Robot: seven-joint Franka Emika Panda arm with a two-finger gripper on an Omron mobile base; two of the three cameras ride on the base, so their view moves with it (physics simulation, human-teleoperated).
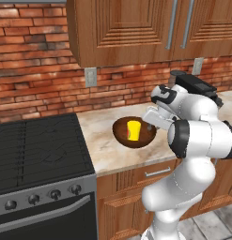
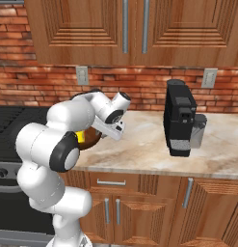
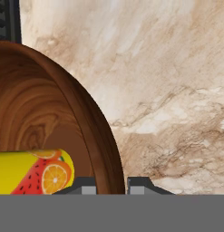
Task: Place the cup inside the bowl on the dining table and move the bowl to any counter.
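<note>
My hand [image 3: 111,185] is clamped on the rim of the round dark wooden bowl [image 3: 93,131], the small yellow cup [image 3: 34,172] lying inside it over the beige marble surface [image 3: 168,90].

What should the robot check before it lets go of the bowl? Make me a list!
1. Cup inside the bowl: ok.
2. Bowl over the counter, not the stove: ok.
3. Bowl sitting flat on the counter: cannot tell; it may be just above it.
4. Gripper pinching the bowl's rim, one fingertip each side: ok.
5. Bowl away from the counter's front edge: ok.
6. Coffee machine well out of the way: ok.
</note>
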